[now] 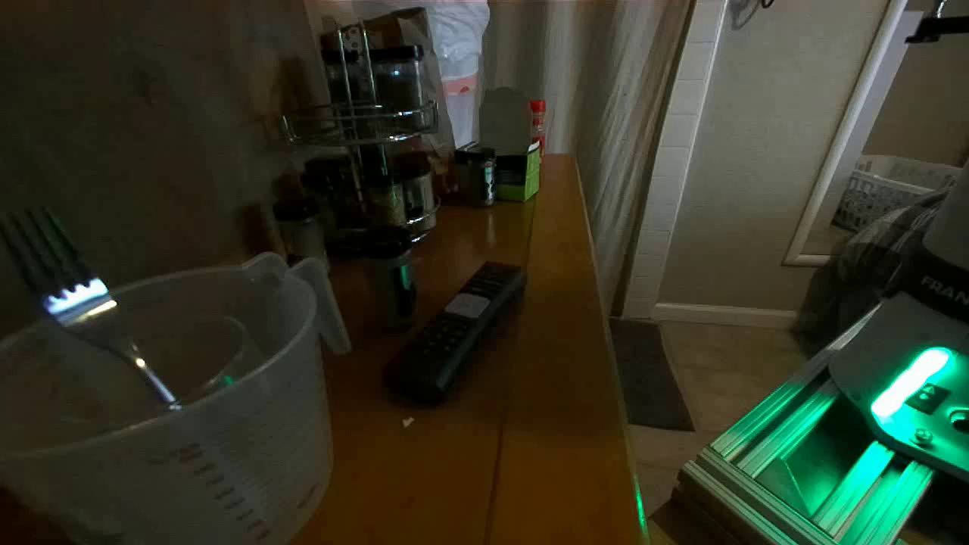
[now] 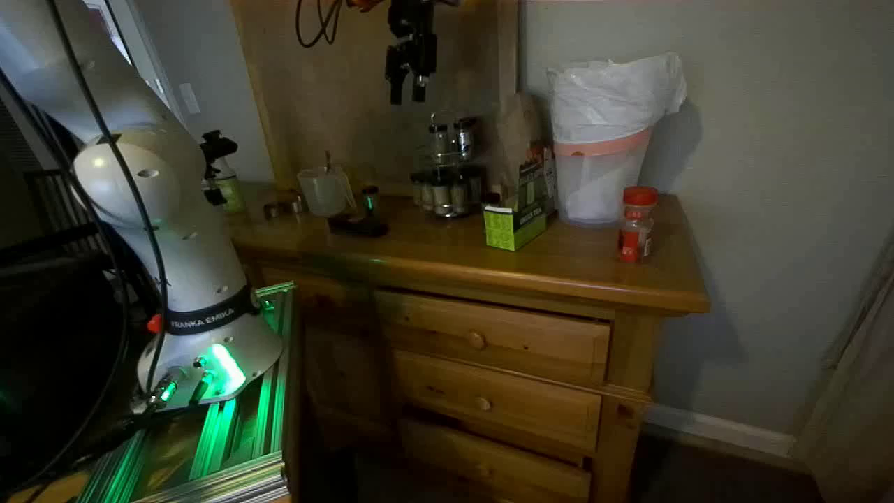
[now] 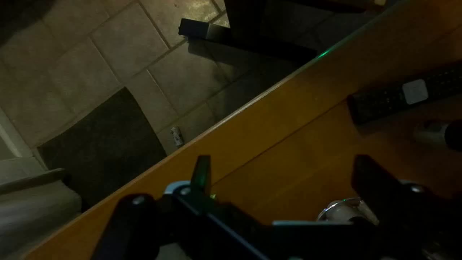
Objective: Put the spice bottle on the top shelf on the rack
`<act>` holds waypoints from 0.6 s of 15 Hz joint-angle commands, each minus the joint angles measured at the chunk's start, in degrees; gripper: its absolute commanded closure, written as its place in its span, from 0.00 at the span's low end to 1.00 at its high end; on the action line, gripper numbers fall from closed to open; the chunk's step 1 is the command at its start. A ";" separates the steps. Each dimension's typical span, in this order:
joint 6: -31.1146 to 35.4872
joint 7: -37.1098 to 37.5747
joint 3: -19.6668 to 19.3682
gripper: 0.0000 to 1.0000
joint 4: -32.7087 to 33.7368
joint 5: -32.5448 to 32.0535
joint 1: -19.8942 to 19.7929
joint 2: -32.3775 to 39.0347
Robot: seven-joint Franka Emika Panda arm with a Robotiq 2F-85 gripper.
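In an exterior view, the bottle (image 2: 370, 201) stands upright on the desk (image 2: 426, 241), left of the rack (image 2: 447, 165) and apart from it; its long axis is vertical. Next, above the rack and seemingly a little left of it, hangs the tool (image 2: 408, 96), fingers (image 2: 396, 87) pointing down, spread apart with nothing between them, so released; how far forward of the rack, I cannot tell. There is one arm (image 2: 178, 230) only. From the tool, the bottle lies well below and away to the rack's left; in the wrist view it shows at the right edge, outside the fingers. I judge that the tool must shift that way and come down over it. On the rack, the top shelf (image 1: 362, 141) seems to have a gap on the side facing the bottle.

Writing: well left of the rack, the arm carries "FRANKA EMIKA" near its foot. Nearer the rack, the jug (image 2: 323, 194) has red markings I cannot read, and the bottle shows only a green gleam. Just right of the rack, the box (image 2: 499, 229) seems to say "GREEN TEA". Well right of it, the shaker (image 2: 634, 241) bears red print too small to read.
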 commanded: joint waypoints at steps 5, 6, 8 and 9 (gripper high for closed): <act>-0.15 0.21 -0.74 0.00 0.15 -0.16 0.86 0.11; -0.15 0.21 -0.74 0.00 0.15 -0.16 0.86 0.11; 0.07 0.77 -0.38 0.00 -3.09 0.29 1.33 -2.21; -0.51 1.15 -0.32 0.00 -4.04 0.77 1.51 -2.80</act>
